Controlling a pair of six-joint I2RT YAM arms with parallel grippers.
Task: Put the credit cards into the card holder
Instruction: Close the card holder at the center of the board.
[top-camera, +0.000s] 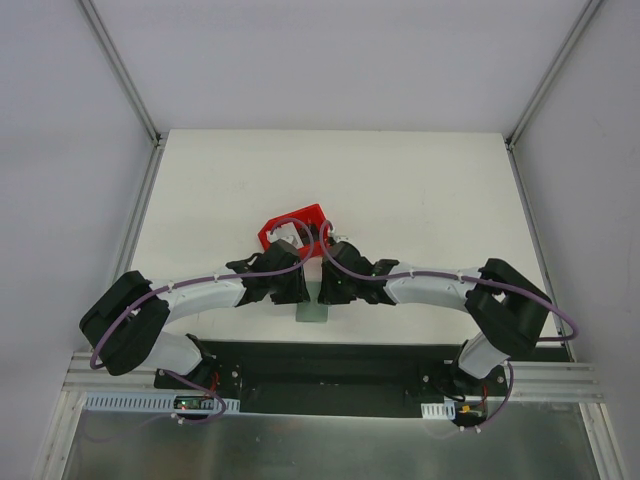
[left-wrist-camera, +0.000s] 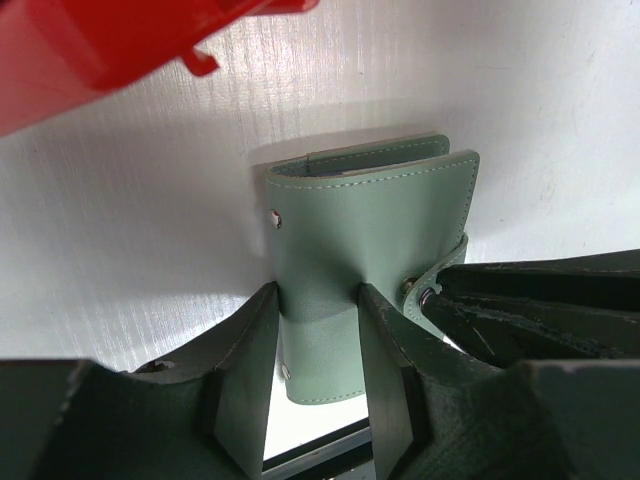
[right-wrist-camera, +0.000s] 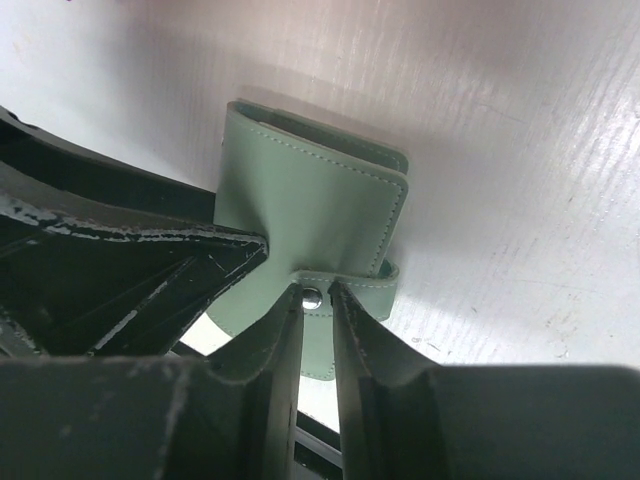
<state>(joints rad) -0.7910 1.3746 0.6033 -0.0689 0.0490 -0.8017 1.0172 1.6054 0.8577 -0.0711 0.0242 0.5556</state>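
The card holder sat near the table front edge by the red bin, w/ left gripper resting on its body and right gripper part open at its strap (snap btw. the fingers).

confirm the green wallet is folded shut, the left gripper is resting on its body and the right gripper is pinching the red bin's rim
Not the bin. The right wrist view shows the right gripper part open over the snap strap of the wallet; the red bin is not between its fingers. The wallet is folded shut and the left gripper is resting on its body.
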